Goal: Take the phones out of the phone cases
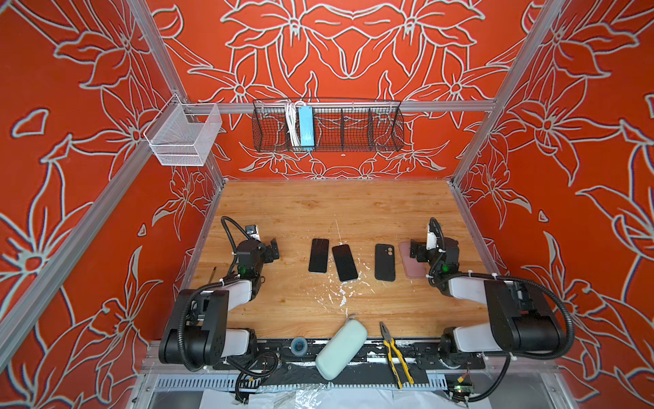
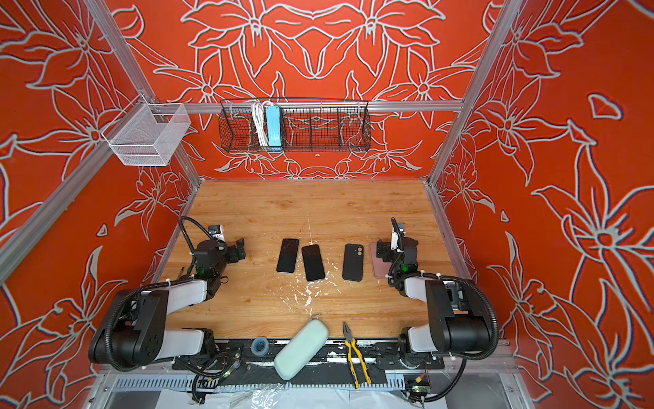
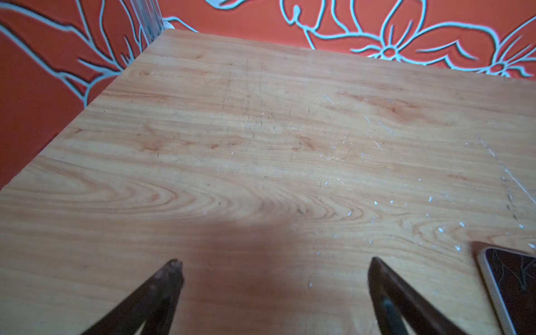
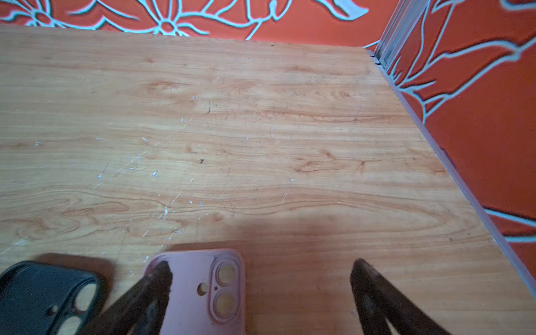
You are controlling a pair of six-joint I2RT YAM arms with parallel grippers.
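At the left, left gripper (image 3: 275,269) spread wide over bare table (image 1: 336,205), gripping nothing. Right of it, cracked phone (image 1: 319,255) and dark phone (image 1: 344,262) lying screen-up side by side, neither in a case. Further right, black case (image 1: 385,262) lying flat and apart, wood showing through its camera holes, so empty. At the far right, pink case (image 4: 188,290), likewise empty, under right gripper (image 4: 262,268), also spread wide and holding nothing. Looks finished: phones out, nothing left to separate.
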